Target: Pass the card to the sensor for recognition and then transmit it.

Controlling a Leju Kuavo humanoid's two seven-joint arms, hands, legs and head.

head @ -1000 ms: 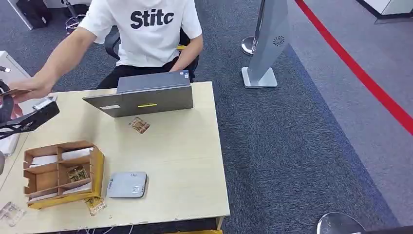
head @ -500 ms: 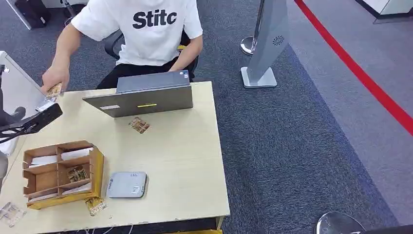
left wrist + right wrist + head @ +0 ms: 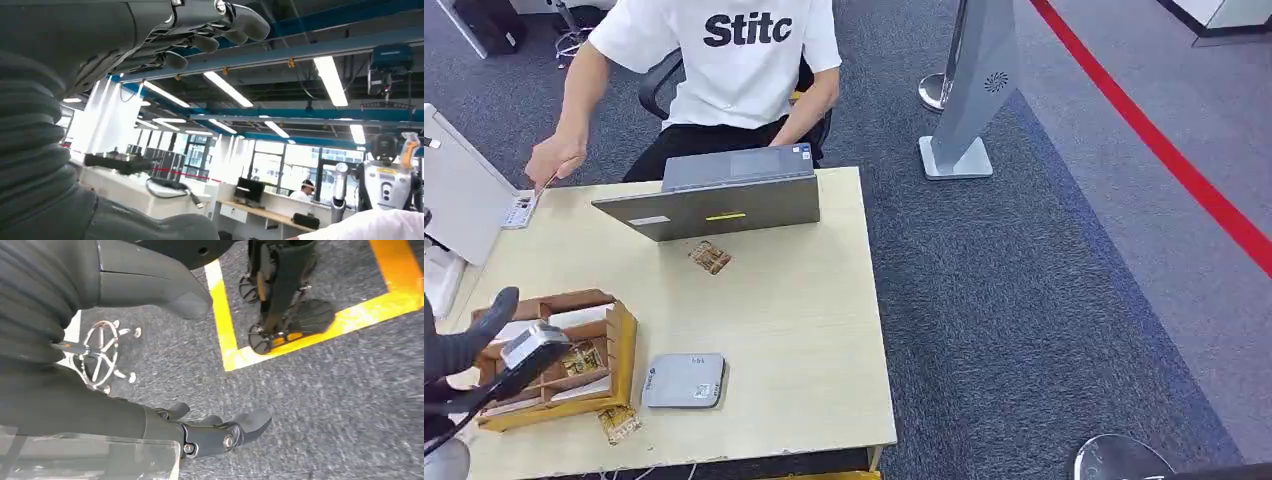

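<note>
Over the wooden card organizer (image 3: 574, 345), at its near-left corner, the left hand (image 3: 474, 350) hung with its dark fingers spread and nothing between them. The left wrist view agreed: fingers extended against the ceiling, no card.

Change over the last second: the hand had been raised far beyond the organizer, meeting the person's hand (image 3: 554, 160) with a card between them. Half a second on, the person held that card alone. The robot's hand had since dropped back to the organizer. The person's hand now sat well beyond the organizer, at the table's (image 3: 804, 330) far edge, pinching a thin edge-on item (image 3: 542, 185), probably that card, though too small to confirm.

Judgement: the hand-over of that card was done, and the left hand looked placed to fetch another.

Remaining cards relative to the organizer:
- one patterned card (image 3: 582, 357) inside a compartment, just beside the left hand
- one card (image 3: 621, 422) on the table, touching the near corner
- one card (image 3: 711, 257) well beyond, just in front of the laptop (image 3: 724, 195)

The grey flat sensor (image 3: 684, 380) lay just beside the organizer, on its right.

The right hand (image 3: 165, 425) hung over carpet, thumb apart from loosely curled fingers, holding nothing.
</note>
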